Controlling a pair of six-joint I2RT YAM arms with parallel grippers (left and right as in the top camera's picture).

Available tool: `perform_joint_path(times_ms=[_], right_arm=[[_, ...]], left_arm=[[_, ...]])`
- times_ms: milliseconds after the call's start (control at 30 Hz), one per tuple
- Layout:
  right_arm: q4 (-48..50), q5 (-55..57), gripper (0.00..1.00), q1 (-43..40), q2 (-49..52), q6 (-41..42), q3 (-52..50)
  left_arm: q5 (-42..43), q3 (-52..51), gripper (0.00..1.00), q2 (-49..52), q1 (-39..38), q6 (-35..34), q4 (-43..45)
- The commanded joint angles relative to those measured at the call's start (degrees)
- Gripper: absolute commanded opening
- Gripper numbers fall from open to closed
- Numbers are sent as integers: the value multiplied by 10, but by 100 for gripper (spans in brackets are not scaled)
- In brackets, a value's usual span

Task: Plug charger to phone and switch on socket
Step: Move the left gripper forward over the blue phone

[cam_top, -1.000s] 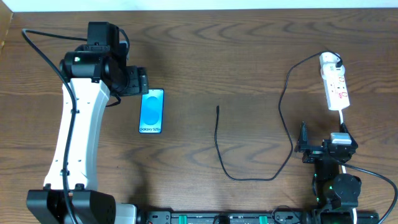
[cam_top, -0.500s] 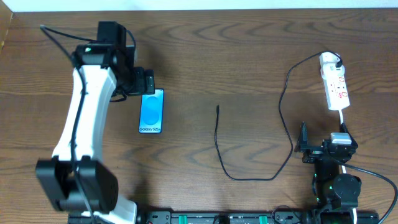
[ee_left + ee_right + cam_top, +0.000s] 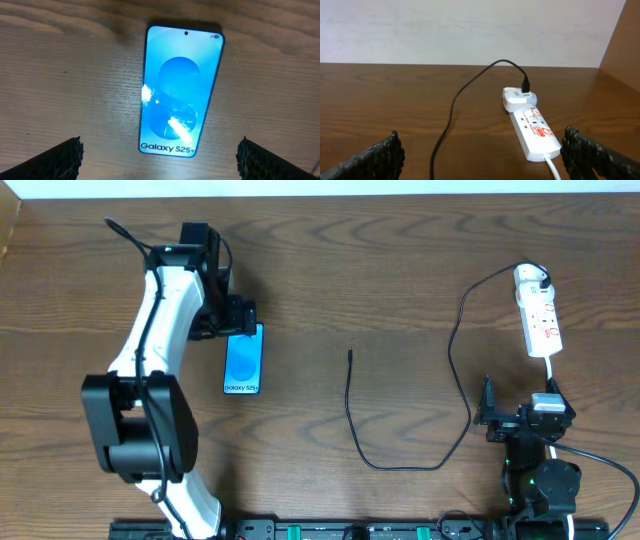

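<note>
Left end effector (image 3: 162, 161), spread wide, hovers over the phone (image 3: 180, 87); right end effector (image 3: 482, 159), also wide, faces the socket (image 3: 535, 132)

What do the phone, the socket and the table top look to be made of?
The phone: glossy glass front, it seems; glare spots show on the screen. The socket: smooth white plastic, by its slight sheen. The table: dark wood or wood-look laminate, grain lines visible; cannot tell which.

Robot lab bench, wood-grain table (image 3: 400, 260), plain white wall (image 3: 470, 30)
</note>
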Motion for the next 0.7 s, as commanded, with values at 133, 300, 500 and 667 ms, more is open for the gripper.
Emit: perform_joint_path(times_ms=[133, 300, 500, 667], right_arm=[[-1, 7, 99, 4, -4, 4, -1], [-1, 7, 99, 4, -4, 4, -1], [-1, 7, 99, 4, -4, 4, -1], [-1, 7, 99, 4, -4, 4, -1]], left_arm=[[5, -10, 98, 29, -15, 10, 9], [5, -10, 98, 33, -30, 14, 21], [1, -12, 98, 37, -29, 14, 27], [1, -31, 98, 37, -28, 15, 41]])
